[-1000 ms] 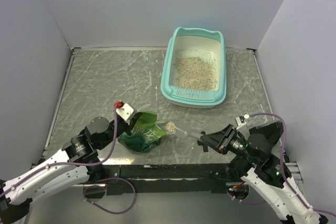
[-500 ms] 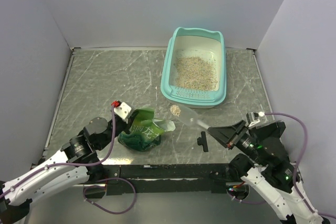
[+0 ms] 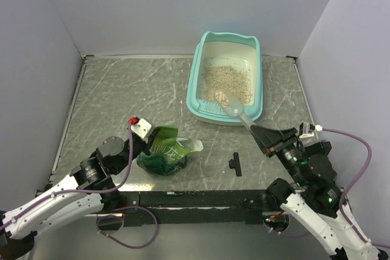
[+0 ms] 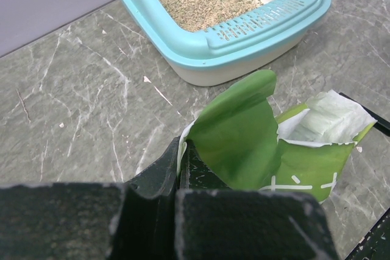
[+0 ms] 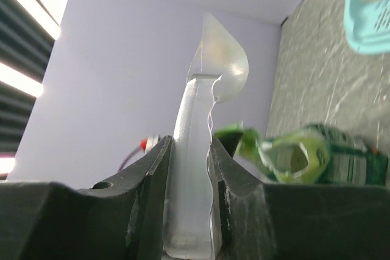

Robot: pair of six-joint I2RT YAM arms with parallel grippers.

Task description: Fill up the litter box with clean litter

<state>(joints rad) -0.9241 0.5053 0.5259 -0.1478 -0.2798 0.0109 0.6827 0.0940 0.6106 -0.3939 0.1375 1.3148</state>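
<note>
While the litter box [image 3: 194, 83], holding clean litter [image 3: 226, 82], sits upper right near the back wall [image 3: 183, 10], the right gripper [image 3: 262, 135] clamps a clear scoop [image 3: 234, 109] over its near rim. Lower left, the left gripper [image 3: 149, 144] pinches a green pouch [image 3: 166, 153].

The box [image 3: 194, 83] is teal plastic with a white inside and rounded corners. It stands level in the upper right of centre of the top view, raised end farthest up the frame, slotted lip at the lower end. Litter [image 3: 222, 80], beige-tan fine granules, lies in a loose thin patch across the middle of its floor.
</note>
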